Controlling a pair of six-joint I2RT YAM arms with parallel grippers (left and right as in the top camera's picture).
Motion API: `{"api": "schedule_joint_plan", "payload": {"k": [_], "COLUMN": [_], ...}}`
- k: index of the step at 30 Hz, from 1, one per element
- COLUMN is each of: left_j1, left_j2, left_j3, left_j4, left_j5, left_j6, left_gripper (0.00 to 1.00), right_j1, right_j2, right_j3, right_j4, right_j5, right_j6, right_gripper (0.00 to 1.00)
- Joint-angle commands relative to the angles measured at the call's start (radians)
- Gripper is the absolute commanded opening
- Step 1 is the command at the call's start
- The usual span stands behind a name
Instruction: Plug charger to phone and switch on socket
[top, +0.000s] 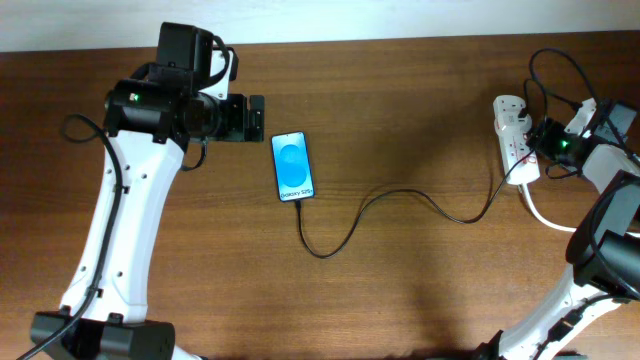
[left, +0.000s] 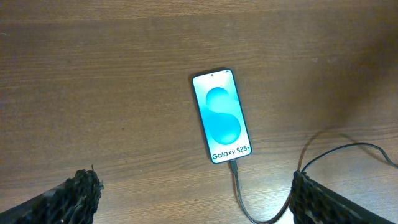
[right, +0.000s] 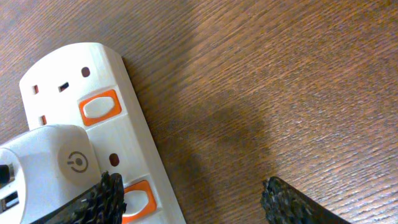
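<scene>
L gripper (left: 196, 190) is hanging spread wide at the bottom of the left wrist view, pads (left: 81, 193) empty and gripping nothing. R gripper (right: 193, 196) is also gaping at the bottom of its view, nothing between its fingers. One pad (right: 106, 193) is sitting just beside the lower orange switch (right: 138, 198); can't tell if it's touching.

Below the R gripper, the socket (right: 124, 124) is lying at the left of the frame w/ a white adapter (right: 50, 162) plugged in and a 2nd switch (right: 99, 107) farther up. In the overhead it's lying at the upper right, long axis running roughly top-to-bottom of frame.

Phone (left: 221, 116) is lying flat on the table (top: 420, 280), centre-left in the overhead. Its screen is glowing. Its long axis is running nearly top-to-bottom w/ a slight tilt, "Galaxy" end pointing to the lower edge.

Charger (top: 400, 195) is running from that lower end, looping down, then curving right toward the socket.

Progress, as I'm reading it: plug tip appears seated in the phone, so step 1 is looking done. Switching on is looking like what's left. Switch state isn't readable here.
</scene>
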Motion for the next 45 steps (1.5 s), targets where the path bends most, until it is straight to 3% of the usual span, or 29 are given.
{"api": "schedule_joint_plan", "payload": {"k": [1,30,32,33,35,40,43,45], "left_j1": [0.002,0.002,0.002,0.002,0.002,0.002,0.002,0.002], "left_j2": [-0.008,-0.008,-0.008,-0.008,-0.008,-0.008,-0.008,-0.008], "left_j3": [0.003,0.003,0.003,0.003,0.003,0.003,0.003,0.003], "left_j4": [0.001,0.0,-0.002,-0.002,-0.002,-0.002,-0.002,-0.002], "left_j5": [-0.007,-0.008,-0.008,-0.008,-0.008,-0.008,-0.007,-0.008], "left_j6": [0.008,0.008,0.008,0.008,0.008,0.008,0.008,0.008], "left_gripper": [0.99,0.99,0.99,0.99,0.99,0.99,1.0,0.99], "right_j1": [0.017,0.095,0.084,0.064,-0.008,-0.132,-0.069,0.001], "right_j2": [0.035,0.035,0.033,0.023,-0.016,-0.067,-0.122,-0.174], "right_j3": [0.003,0.0,0.02,0.063,0.275,0.966,1.304,1.426], "right_j4": [-0.009,-0.195,-0.196,-0.241,-0.464,-1.091,-1.358,-1.481], "right_j5": [0.011,0.031,0.069,0.093,0.195,0.184,-0.203,-0.258], "right_j6": [-0.017,-0.027,-0.015,-0.015,0.101,0.134,-0.138,-0.195], "right_gripper": [0.74,0.74,0.81,0.83,0.99,0.99,0.98,0.98]}}
